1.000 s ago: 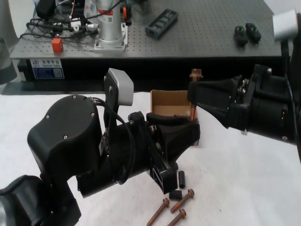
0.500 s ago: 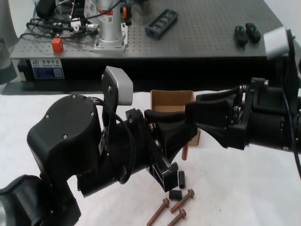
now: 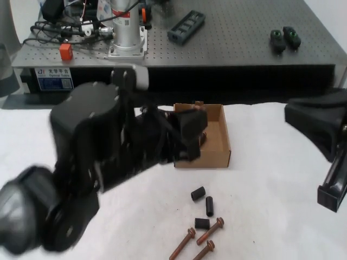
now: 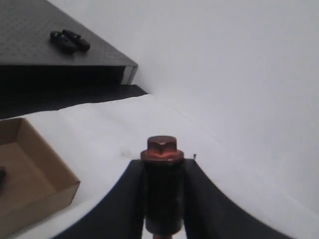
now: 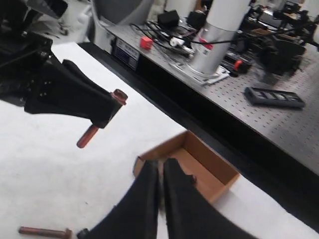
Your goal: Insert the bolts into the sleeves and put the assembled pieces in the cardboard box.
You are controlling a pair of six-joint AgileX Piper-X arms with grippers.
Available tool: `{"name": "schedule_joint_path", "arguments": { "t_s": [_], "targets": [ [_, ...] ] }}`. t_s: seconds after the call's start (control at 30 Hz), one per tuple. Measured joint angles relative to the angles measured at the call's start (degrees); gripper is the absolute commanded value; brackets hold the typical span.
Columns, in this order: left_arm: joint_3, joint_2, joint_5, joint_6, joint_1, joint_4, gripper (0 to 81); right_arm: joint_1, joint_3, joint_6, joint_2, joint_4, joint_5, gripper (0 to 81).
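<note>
At the cardboard box's (image 3: 217, 158) nine o'clock rim, the left gripper (image 4: 161, 172) clamps the sleeved bolt (image 4: 160, 149) round its sleeve (image 4: 161, 199), judged rigid, light and slippery, while the right gripper (image 5: 160, 167) is nearly closed and empty.

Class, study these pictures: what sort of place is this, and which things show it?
Most likely a robotics lab: a perforated optical table carrying cables and a metal post, and the robot's left tool gripping a sleeved bolt.
</note>
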Motion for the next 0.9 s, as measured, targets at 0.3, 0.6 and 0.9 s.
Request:
{"name": "schedule_joint_path", "arguments": {
  "t_s": [0.3, 0.6, 0.9],
  "targets": [
    [-22.28, 18.06, 1.19, -0.71, 2.43, 21.55, 0.6, 0.0, 0.0, -21.26, -0.38, 0.54, 15.05, 3.2],
    [-43.02, 34.13, -1.24, 3.04, 2.78, 39.81, 0.6, 0.0, 0.0, -23.16, -0.38, 0.82, 22.61, 3.2],
    [-54.08, 42.8, -6.44, 7.86, 2.97, 49.93, 0.6, 0.0, 0.0, -16.22, -0.38, 4.16, 27.1, 3.2]
  ]
}}
